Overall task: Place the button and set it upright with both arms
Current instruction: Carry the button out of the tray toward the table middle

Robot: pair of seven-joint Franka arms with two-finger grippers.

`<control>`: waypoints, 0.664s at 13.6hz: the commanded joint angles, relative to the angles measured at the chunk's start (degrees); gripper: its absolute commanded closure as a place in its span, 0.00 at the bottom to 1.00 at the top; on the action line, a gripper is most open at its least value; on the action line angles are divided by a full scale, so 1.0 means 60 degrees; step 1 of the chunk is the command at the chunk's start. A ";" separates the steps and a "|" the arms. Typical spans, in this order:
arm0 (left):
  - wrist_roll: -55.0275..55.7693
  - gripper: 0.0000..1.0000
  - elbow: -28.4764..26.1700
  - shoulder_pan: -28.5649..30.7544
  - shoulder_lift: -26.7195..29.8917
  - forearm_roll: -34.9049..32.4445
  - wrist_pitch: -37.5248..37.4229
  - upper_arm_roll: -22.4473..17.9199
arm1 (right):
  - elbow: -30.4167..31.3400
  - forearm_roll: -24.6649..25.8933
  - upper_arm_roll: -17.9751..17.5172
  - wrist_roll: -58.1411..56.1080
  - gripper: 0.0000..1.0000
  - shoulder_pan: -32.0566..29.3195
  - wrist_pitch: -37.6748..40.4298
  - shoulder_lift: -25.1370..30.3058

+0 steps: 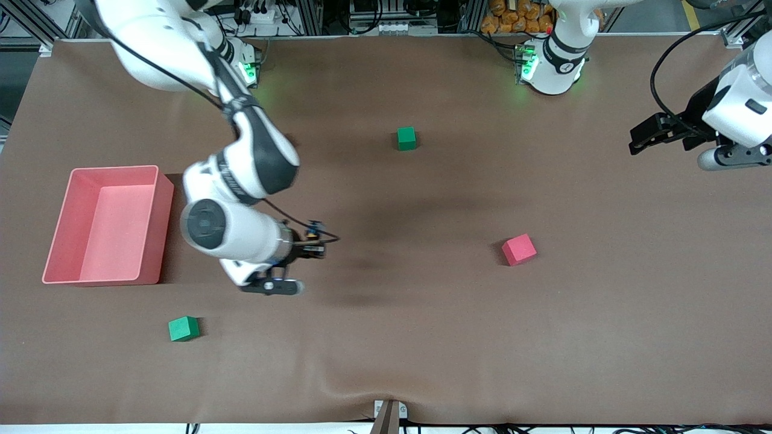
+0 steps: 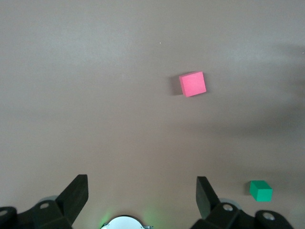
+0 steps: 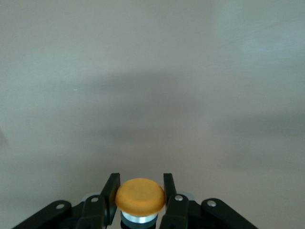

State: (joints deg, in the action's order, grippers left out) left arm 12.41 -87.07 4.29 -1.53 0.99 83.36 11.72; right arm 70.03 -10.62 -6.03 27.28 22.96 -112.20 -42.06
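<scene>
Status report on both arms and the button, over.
Right gripper shut on button, above bare table. Left gripper open, waiting at its table end. Nothing in the way.

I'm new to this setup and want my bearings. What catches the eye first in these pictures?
The right gripper draws the eye first: it is up over bare table between the pink bin and the red cube, its fingers shut on the orange-capped button. The left gripper waits open at the left arm's end of the table. Two green cubes also stand out against the brown cloth.
</scene>
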 commanded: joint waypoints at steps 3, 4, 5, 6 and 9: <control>-0.0045 0.00 -0.0223 0.0047 -0.0330 -0.0018 0.0023 0.0024 | -0.0977 -0.0018 0.0331 0.0639 1.00 0.1459 -0.1483 -0.1630; -0.0046 0.00 -0.0384 0.0076 -0.0330 -0.0018 0.0023 0.0024 | -0.1050 0.0055 0.0433 0.0654 1.00 0.1751 -0.1631 -0.1836; -0.0046 0.00 -0.0502 0.0091 -0.0330 -0.0018 0.0008 0.0024 | -0.1080 0.0186 0.0666 0.0654 1.00 0.2088 -0.1719 -0.1997; -0.0046 0.00 -0.0517 0.0077 -0.0359 -0.0032 -0.0021 -0.0020 | -0.1081 0.0245 0.0872 0.0654 1.00 0.2454 -0.1851 -0.2115; -0.0046 0.00 -0.0590 0.0267 -0.0418 -0.0032 -0.0079 -0.0035 | -0.1066 0.0289 0.1093 0.0654 1.00 0.2969 -0.2318 -0.2423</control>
State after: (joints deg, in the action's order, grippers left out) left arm 12.41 -89.89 4.81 -4.57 0.98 83.29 11.40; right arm 66.48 -10.00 -0.70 30.24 39.21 -125.08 -54.44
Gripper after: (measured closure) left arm 0.000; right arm 0.586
